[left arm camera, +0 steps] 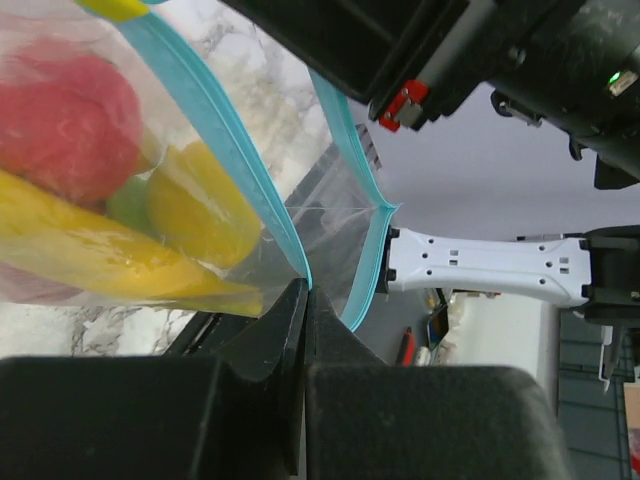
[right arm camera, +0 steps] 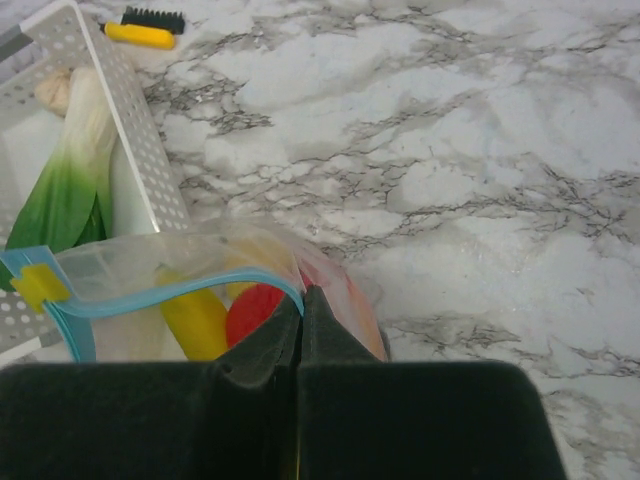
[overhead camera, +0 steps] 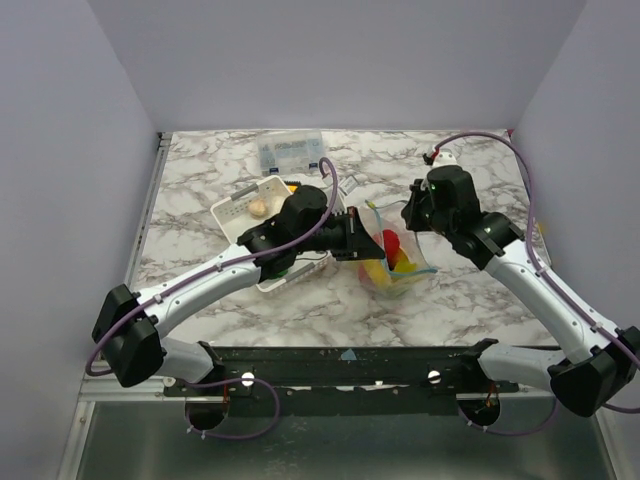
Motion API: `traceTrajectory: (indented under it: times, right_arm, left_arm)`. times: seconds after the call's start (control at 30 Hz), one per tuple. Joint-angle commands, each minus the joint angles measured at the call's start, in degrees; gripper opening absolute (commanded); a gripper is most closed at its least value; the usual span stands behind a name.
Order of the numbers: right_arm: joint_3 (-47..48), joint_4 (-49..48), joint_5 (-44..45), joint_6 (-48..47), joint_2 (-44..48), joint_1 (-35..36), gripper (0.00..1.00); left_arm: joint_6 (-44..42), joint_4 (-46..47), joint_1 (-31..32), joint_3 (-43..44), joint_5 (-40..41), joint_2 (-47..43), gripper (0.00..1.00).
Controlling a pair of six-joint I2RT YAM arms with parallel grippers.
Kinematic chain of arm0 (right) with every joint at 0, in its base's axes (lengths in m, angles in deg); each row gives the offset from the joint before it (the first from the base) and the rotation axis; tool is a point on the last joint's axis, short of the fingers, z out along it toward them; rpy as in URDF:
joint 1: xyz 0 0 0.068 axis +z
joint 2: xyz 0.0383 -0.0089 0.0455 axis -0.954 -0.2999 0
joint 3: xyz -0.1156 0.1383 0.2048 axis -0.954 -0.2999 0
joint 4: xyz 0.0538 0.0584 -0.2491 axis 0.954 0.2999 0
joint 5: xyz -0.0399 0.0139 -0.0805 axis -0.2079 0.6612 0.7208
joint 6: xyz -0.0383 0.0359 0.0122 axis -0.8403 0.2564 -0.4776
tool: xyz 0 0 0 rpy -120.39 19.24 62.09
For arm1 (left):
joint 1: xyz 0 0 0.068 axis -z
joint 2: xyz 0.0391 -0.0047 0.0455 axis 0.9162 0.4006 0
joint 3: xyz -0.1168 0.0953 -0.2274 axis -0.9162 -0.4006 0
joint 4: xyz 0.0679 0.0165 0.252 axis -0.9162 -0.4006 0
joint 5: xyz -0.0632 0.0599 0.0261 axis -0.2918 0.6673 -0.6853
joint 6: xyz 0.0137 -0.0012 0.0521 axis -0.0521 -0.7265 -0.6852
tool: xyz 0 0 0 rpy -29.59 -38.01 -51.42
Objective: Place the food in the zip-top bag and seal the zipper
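The zip-top bag (overhead camera: 398, 258) stands in the middle of the table, held up between both grippers, mouth open. It holds food: a red piece (left arm camera: 65, 110), a yellow banana (left arm camera: 90, 250), a yellow lemon (left arm camera: 200, 205) and a green piece (left arm camera: 130, 205). My left gripper (left arm camera: 305, 288) is shut on the blue zipper (left arm camera: 215, 130) at the bag's left end, also seen from above (overhead camera: 362, 243). My right gripper (right arm camera: 302, 292) is shut on the zipper (right arm camera: 180, 297) at the other end, seen from above (overhead camera: 410, 222). A yellow tab (right arm camera: 35, 285) sits on the strip.
A white perforated tray (overhead camera: 228, 212) lies left of the bag, under my left arm, holding a leek (right arm camera: 60, 190) and a pale piece (overhead camera: 258, 207). A rigid clear box (overhead camera: 290, 152) stands at the back. A yellow brush (right arm camera: 145, 35) lies beyond the tray.
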Motion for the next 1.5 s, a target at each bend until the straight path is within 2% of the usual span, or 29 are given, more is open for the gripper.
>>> traceTrajectory:
  times: [0.0,0.03,0.13,0.3,0.43,0.53,0.6,0.73,0.77,0.83,0.87,0.93,1.0,1.1,1.23,1.27,1.33,1.4,1.47]
  right_arm:
    - [-1.1,-1.0,-7.5,-2.0,2.3,0.1,0.01]
    - [-1.6,-1.4,-8.6,-2.9,2.3,0.1,0.01]
    - [-2.6,-2.7,-11.5,-5.1,2.1,0.1,0.01]
    - [-1.9,-1.1,-14.4,-8.0,-0.2,0.2,0.01]
    - [-1.0,-0.7,-16.5,-9.0,-1.4,0.0,0.01]
    - [-1.0,-0.7,-19.4,-9.7,-2.2,-0.3,0.01]
    - [-1.4,-1.4,-23.1,-10.5,-2.7,-0.5,0.01]
    - [-1.6,-1.9,-26.4,-10.6,-3.9,-0.8,0.01]
    - [-1.5,-2.1,-26.6,-10.5,-4.1,-0.9,0.01]
    - [-1.2,-2.1,-27.9,-10.8,-4.7,-1.3,0.01]
    - [-0.9,-2.1,-28.7,-11.0,-5.0,-1.5,0.01]
    - [-0.5,-1.7,-30.0,-11.4,-5.6,-2.0,0.01]
    - [-0.4,-1.0,-31.8,-12.3,-6.1,-2.8,0.01]
    - [-1.0,-0.9,-33.9,-12.9,-5.8,-4.2,0.01]
    - [-1.2,-1.7,-37.3,-13.6,-7.0,-5.3,0.01]
    - [-1.0,-1.6,-37.7,-13.7,-7.6,-5.3,0.01]
    - [-0.6,-0.9,-38.0,-13.9,-8.3,-5.4,0.01]
    - [-0.8,-0.9,-38.8,-13.9,-8.2,-5.4,0.01]
    - [-1.1,-1.2,-39.3,-13.8,-7.6,-5.4,0.01]
  left_arm:
    - [3.0,5.6,-0.1,-0.6,-2.6,-0.3,0.0]
    - [1.6,5.6,-0.1,-1.5,-2.9,-0.6,0.01]
    - [-4.7,4.7,-1.4,-4.3,-4.7,-2.3,0.23]
    - [-16.7,0.0,-7.5,-7.0,-7.2,-10.7,0.48]
    - [-27.6,-3.3,-13.4,-6.5,-5.1,-18.3,0.59]
    - [-34.0,-2.9,-16.0,-6.2,-0.7,-22.6,0.62]
    - [-36.1,3.1,-17.1,-9.1,0.4,-25.9,0.65]
    - [-44.3,23.6,-17.5,-19.0,-3.4,-30.7,0.98]
    - [-48.5,24.8,-17.6,-19.8,-6.3,-29.6,0.98]
    - [-57.4,17.3,-17.7,-16.6,-10.2,-25.0,0.98]
    - [-58.0,16.0,-18.4,-15.6,-10.9,-22.5,0.98]
    - [-55.0,20.1,-21.3,-15.8,-16.6,-17.3,0.98]
    - [-54.5,18.3,-22.5,-12.8,-20.9,-13.2,0.96]
    - [-60.5,16.9,-24.0,-11.5,-27.9,-9.0,0.97]
    - [-62.3,13.0,-26.3,-7.8,-35.4,-0.7,0.9]
    - [-61.8,13.8,-26.2,-7.9,-37.0,0.8,0.88]
    - [-56.5,23.2,-25.2,-10.5,-39.5,2.3,0.84]
    - [-54.3,29.2,-23.9,-12.6,-37.6,3.4,0.79]
    - [-54.6,29.3,-22.5,-12.5,-35.1,4.5,0.71]
